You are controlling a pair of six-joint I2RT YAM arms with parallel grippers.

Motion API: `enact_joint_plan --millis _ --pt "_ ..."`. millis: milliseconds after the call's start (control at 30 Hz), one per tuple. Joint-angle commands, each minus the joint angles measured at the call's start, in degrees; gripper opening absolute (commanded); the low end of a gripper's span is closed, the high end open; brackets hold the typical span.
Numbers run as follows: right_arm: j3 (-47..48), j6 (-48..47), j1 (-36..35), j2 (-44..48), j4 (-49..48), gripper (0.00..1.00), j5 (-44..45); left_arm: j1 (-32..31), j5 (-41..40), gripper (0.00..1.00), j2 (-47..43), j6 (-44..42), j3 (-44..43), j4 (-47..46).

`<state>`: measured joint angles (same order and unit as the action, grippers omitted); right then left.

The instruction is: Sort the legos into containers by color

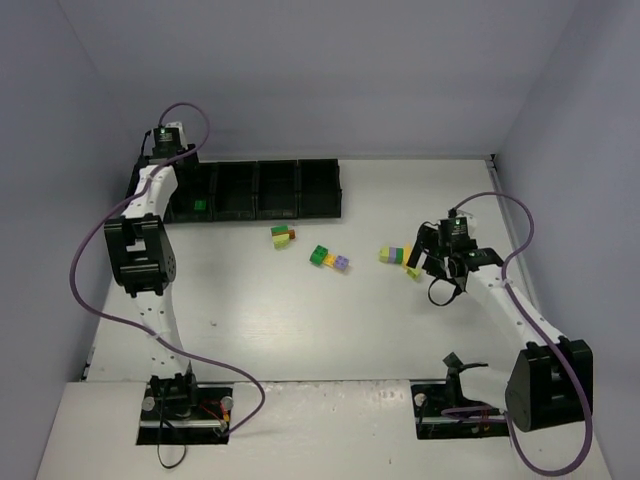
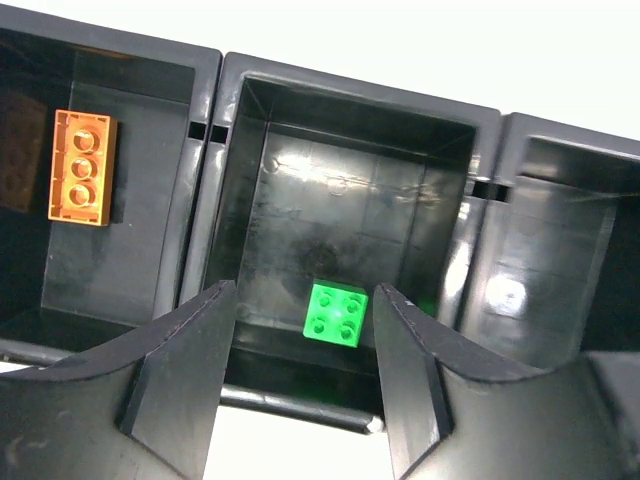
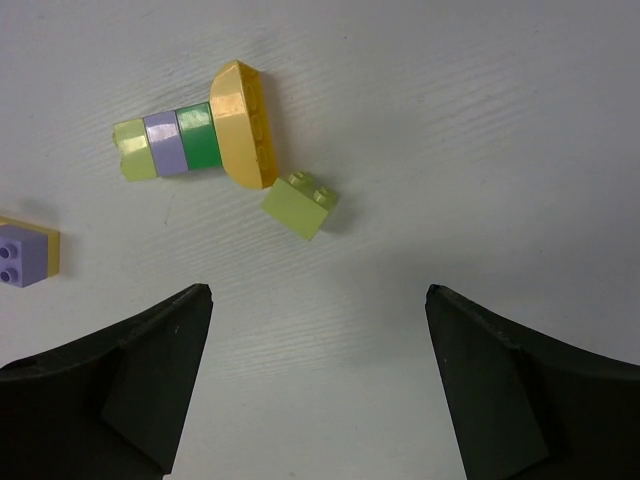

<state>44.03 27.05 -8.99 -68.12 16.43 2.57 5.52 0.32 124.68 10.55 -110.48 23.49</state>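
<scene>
The five joined black bins (image 1: 300, 212) stand at the back left. My left gripper (image 1: 178, 172) hovers over them, open and empty (image 2: 303, 290). Below it a green brick (image 2: 336, 313) lies in one bin (image 2: 250, 190), and an orange-brown brick (image 2: 82, 166) lies in the bin to its left. My right gripper (image 1: 437, 266) is open and empty (image 3: 318, 292) just above the table. Ahead of it lie a loose lime brick (image 3: 300, 203) and a joined strip of lime, lilac, green and yellow bricks (image 3: 190, 140).
More loose bricks lie mid-table: a green, orange-brown and lime group and a green, yellow and lilac group (image 1: 328, 259). A lilac-on-yellow brick (image 3: 25, 255) shows at the left edge of the right wrist view. Grey walls enclose the table.
</scene>
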Motion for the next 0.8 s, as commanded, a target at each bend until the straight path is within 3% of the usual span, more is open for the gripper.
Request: enact_joint_plan --millis 0,233,467,767 --pt "0.4 2.0 -0.1 -2.5 -5.3 0.84 0.3 -0.4 1.7 0.51 -9.9 2.4 -0.6 -1.7" --pt "0.3 5.5 -0.1 -9.0 -8.8 0.8 -0.2 -3.6 3.0 0.51 -24.2 15.4 11.8 -0.9" --pt "0.3 7.6 -0.3 -15.1 -12.2 0.76 1.7 -10.6 2.2 0.51 -39.8 15.1 25.6 3.0" --pt "-0.5 7.3 -0.2 -18.6 -15.1 0.67 3.6 -14.2 2.7 0.51 -53.2 13.5 38.7 8.4"
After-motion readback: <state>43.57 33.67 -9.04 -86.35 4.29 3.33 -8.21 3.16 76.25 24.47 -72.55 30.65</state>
